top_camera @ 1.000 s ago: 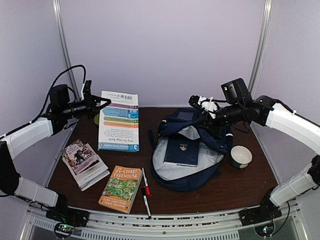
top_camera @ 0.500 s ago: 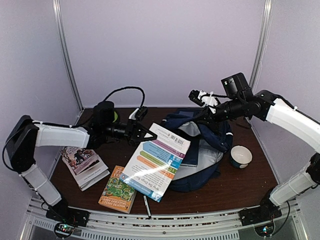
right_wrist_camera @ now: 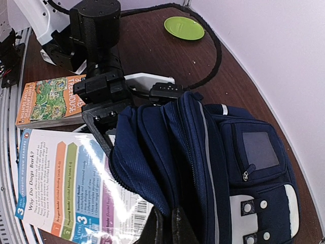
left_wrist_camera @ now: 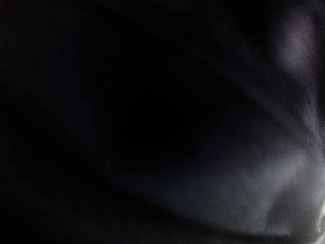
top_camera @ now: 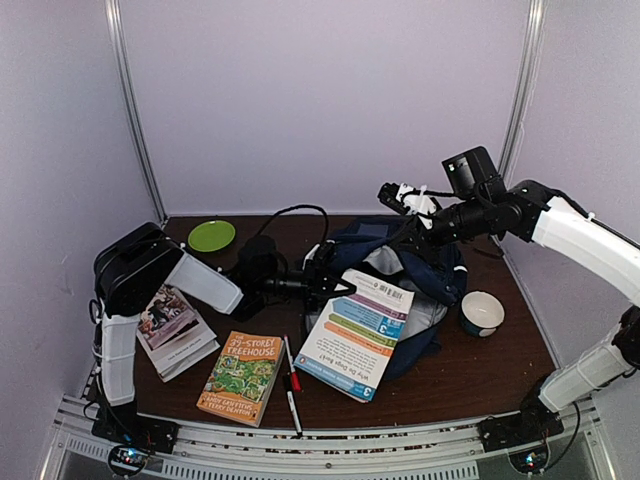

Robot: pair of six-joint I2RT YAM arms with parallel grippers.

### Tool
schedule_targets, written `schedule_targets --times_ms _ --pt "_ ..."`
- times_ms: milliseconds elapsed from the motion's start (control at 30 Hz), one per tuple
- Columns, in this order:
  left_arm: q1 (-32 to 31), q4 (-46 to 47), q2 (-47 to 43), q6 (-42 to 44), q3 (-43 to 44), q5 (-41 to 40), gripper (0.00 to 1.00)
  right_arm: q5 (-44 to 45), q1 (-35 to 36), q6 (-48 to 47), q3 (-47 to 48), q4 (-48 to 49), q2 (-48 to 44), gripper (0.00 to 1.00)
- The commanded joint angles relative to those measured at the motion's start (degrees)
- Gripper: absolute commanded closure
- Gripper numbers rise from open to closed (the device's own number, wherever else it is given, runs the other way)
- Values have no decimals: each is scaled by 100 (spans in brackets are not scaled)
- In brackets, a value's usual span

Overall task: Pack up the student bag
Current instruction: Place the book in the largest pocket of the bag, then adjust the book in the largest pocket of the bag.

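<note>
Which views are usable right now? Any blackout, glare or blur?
Left wrist: nearly black, only a faint grey smear at right, nothing identifiable. Right wrist: sharp and bright, with glare on the glossy workbook beside the student bag. Top external: evenly lit, slightly soft.

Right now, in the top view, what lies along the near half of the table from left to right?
Stack of thin illustrated booklets → orange paperback book → red and black marker pens → large white workbook with coloured stripes → white round bowl with dark outside.
</note>
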Motion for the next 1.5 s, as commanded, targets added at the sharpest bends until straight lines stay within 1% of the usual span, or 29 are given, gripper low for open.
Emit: schedule_targets --times_ms 0,67,133,233,333,367,433,567,733,833,900,967,1033,1067,1100,1200,1267,1300,1400,1467 --pt "-37 -2044 -123 1130 384 -587 100 5 -50 62 203 324 -144 100" --pt "-48 -3121 -184 1746 521 -931 100 -17 -41 70 205 327 -145 100" --pt "-45 -3484 -130 1983 628 -1146 100 -31 -41 71 213 319 -143 100" --pt "-45 -3715 -67 2059 744 -1319 81 -25 -32 64 222 303 -133 100" --pt "-39 -3919 -271 2189 724 -1555 61 -5 -32 62 186 295 -161 100" --pt "-36 -4118 -336 2284 728 -1622 56 -5 -32 62 177 294 -169 100" --pt "-35 -4633 -664 2506 736 -1934 50 -3 -32 47 146 303 -182 100" --pt "-19 -5916 -1289 3029 795 -2623 47 11 -32 29 105 308 -199 100" --pt "-16 -7658 -1986 3906 1098 -3817 45 -14 -33 44 143 307 -199 100" --pt "-11 -8168 -2354 4136 994 -4240 44 -27 -32 44 160 301 -182 100" --pt "-74 -8197 -2641 4326 771 -4467 43 -36 -28 53 161 301 -169 100" --pt "-315 -8058 -2943 4860 542 -4600 42 -53 -32 56 161 302 -159 100" --pt "-742 -8072 -3193 5563 430 -4908 42 -68 -32 53 156 307 -156 100" --pt "-1027 -8077 -3330 5958 361 -5139 42 -78 -30 53 167 302 -149 100" --pt "-1435 -8129 -3419 6288 262 -5540 43 -85 -28 60 188 302 -139 100" --pt "-2290 -8186 -3561 7189 48 -6372 47 -118 -24 62 260 262 -116 100" --pt "-2877 -8097 -3592 7783 -96 -7013 45 -119 -15 62 268 247 -111 100" --pt "-3079 -8049 -3579 8048 -144 -7189 45 -119 -15 62 267 251 -112 100" --pt "-3433 -7852 -3451 8664 -230 -7143 43 -119 -7 54 250 239 -111 100" --pt "-3611 -7920 -3218 9036 -99 -7069 42 -119 -2 53 232 240 -119 100"
